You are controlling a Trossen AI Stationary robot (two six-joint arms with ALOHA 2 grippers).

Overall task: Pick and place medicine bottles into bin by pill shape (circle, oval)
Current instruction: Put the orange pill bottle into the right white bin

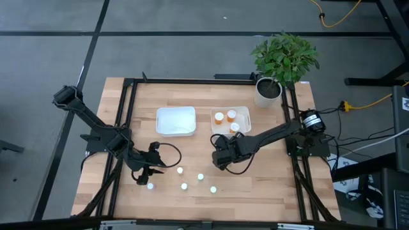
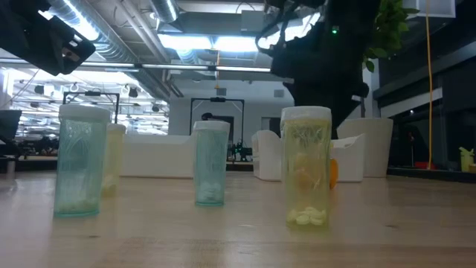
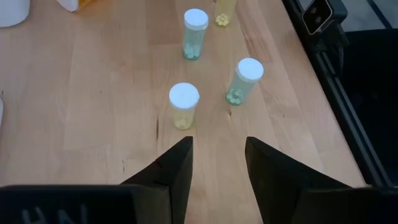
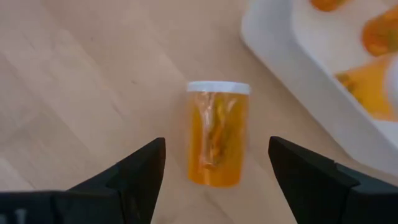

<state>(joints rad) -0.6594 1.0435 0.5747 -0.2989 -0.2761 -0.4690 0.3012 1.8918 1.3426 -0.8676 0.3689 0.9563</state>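
Note:
Five small white-capped bottles with pale tints stand on the table near its front: (image 1: 151,186), (image 1: 180,170), (image 1: 184,186), (image 1: 200,176), (image 1: 213,189). My left gripper (image 1: 155,168) is open and empty just to their left. In the left wrist view its fingers (image 3: 217,155) point at a yellowish bottle (image 3: 184,106), with a greenish one (image 3: 244,79) beyond. Three orange bottles lie in the right white bin (image 1: 245,115). My right gripper (image 4: 217,171) is open, its fingers on either side of an orange bottle (image 4: 217,134) that seems to lie on its side on the table, untouched.
An empty white bin (image 1: 176,120) sits left of the bin with the orange bottles. A potted plant (image 1: 281,64) stands at the far right corner. A black frame (image 1: 128,89) runs around the table. In the low view the small bottles (image 2: 306,165) stand in a row.

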